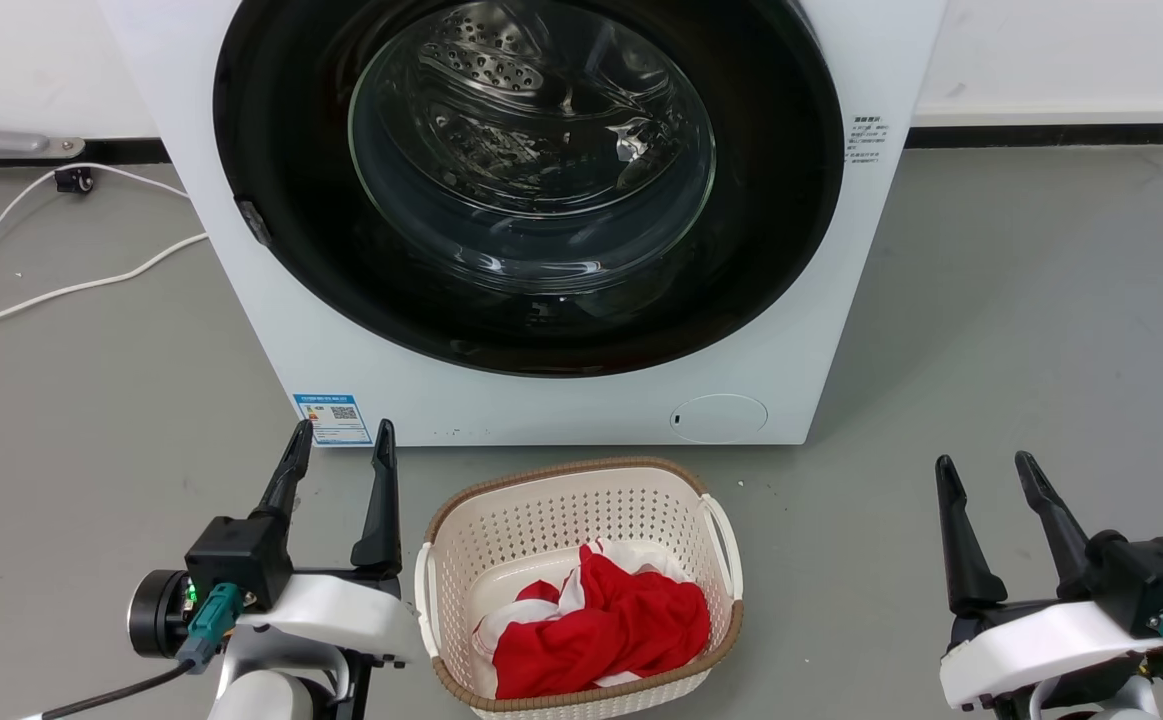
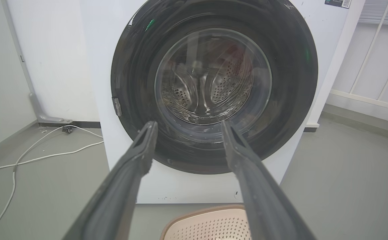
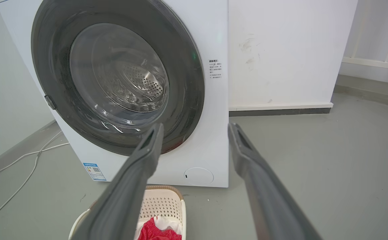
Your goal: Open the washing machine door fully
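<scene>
The white washing machine [image 1: 561,400] stands straight ahead on the grey floor. Its washing machine door [image 1: 271,120], a glossy black disc with a bulging glass bowl, lies flush against the front, with a small latch tab at its left edge. The door [image 2: 290,76] also fills the upper left wrist view and sits at the upper left of the right wrist view [image 3: 187,90]. My left gripper [image 1: 339,446] hangs open low at the left, short of the machine's lower left corner. My right gripper [image 1: 986,476] is open at the lower right, well clear of the machine.
A cream perforated basket [image 1: 461,530] holding red and white cloth sits on the floor between my arms, right before the machine. White cables [image 1: 1,300] trail over the floor at the left. A white wall with a dark skirting [image 1: 1041,135] runs behind.
</scene>
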